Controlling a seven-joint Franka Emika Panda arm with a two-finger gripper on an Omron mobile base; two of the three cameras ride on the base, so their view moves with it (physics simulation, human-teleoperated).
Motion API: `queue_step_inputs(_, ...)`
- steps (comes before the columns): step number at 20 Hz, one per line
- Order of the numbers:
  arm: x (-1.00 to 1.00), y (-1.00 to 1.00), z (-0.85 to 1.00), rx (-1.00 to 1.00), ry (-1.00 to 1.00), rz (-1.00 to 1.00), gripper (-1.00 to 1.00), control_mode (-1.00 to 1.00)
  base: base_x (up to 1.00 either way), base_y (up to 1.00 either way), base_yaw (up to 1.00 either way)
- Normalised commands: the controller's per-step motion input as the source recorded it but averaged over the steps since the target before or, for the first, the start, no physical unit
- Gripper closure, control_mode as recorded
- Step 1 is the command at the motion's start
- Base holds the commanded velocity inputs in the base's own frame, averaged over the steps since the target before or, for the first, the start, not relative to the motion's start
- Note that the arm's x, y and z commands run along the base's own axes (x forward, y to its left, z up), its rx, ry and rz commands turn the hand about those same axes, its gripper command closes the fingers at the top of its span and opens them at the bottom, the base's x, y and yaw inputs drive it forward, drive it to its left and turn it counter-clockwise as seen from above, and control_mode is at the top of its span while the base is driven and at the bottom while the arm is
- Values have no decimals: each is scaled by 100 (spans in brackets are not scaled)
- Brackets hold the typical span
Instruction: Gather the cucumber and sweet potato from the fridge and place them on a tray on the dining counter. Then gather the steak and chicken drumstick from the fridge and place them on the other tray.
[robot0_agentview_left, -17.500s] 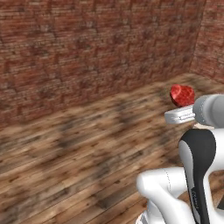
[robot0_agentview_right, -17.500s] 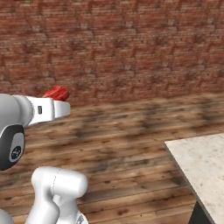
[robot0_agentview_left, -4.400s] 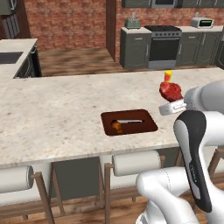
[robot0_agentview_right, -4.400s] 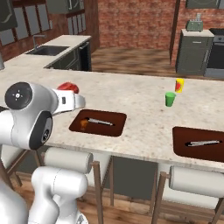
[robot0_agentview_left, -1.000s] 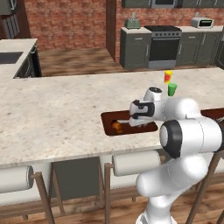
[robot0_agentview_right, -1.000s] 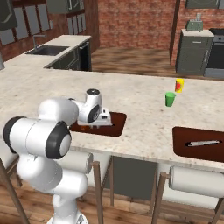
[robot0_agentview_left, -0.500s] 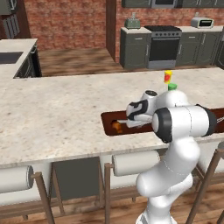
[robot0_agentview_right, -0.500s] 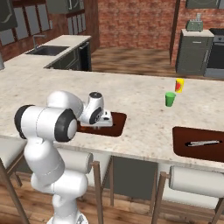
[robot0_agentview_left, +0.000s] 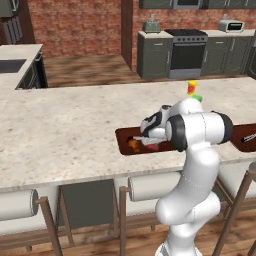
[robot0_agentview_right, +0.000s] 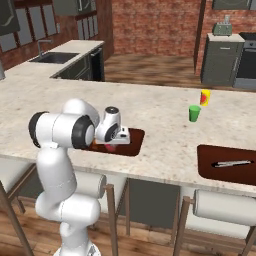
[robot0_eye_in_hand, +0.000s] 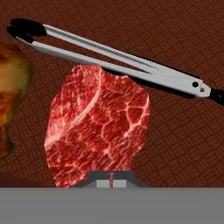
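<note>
The steak (robot0_eye_in_hand: 98, 127), raw and marbled red, is held at the dark brown tray (robot0_eye_in_hand: 183, 144) right below the hand. A golden-brown chicken drumstick (robot0_eye_in_hand: 13, 87) rests on the same tray to its left. From the base views, my gripper (robot0_agentview_left: 149, 139) hovers low over this tray (robot0_agentview_left: 125, 135) on the dining counter, with the steak (robot0_agentview_left: 152, 147) and drumstick (robot0_agentview_left: 134, 145) beneath it. The gripper (robot0_agentview_right: 114, 142) is nearly shut and holds the steak by its edge. The cucumber and sweet potato are out of view.
Metal tongs (robot0_eye_in_hand: 118, 61) lie on the tray just beyond the steak. A second brown tray (robot0_agentview_right: 220, 157) with tongs (robot0_agentview_right: 231, 163) sits further right on the counter. A green cup (robot0_agentview_right: 194, 113) and a yellow-red cup (robot0_agentview_right: 205, 97) stand behind. Bar stools line the counter's near edge.
Over the last second the jaws have stayed on the steak and the hand has stayed low over the tray. The steak, carried in the gripper seconds ago, is still held in it at the tray.
</note>
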Motion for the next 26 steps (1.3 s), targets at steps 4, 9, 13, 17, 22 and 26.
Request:
queue_step_inputs(4, 24, 0, -14, 0, 0, 0, -100, -100, 0, 0, 0)
queue_step_inputs(9, -57, -6, 6, 7, -39, 0, -100, -100, 0, 0, 0)
queue_step_inputs(13, -100, -8, 22, 13, -53, 0, -100, -100, 0, 0, 0)
queue_step_inputs(17, -100, -17, 68, 22, -32, 0, -100, -100, 0, 0, 0)
queue_step_inputs(22, -100, -42, 100, 27, -5, -2, -100, -100, 0, 0, 0)
queue_step_inputs(26, -100, -43, 100, 22, 10, -9, -100, -100, 0, 0, 0)
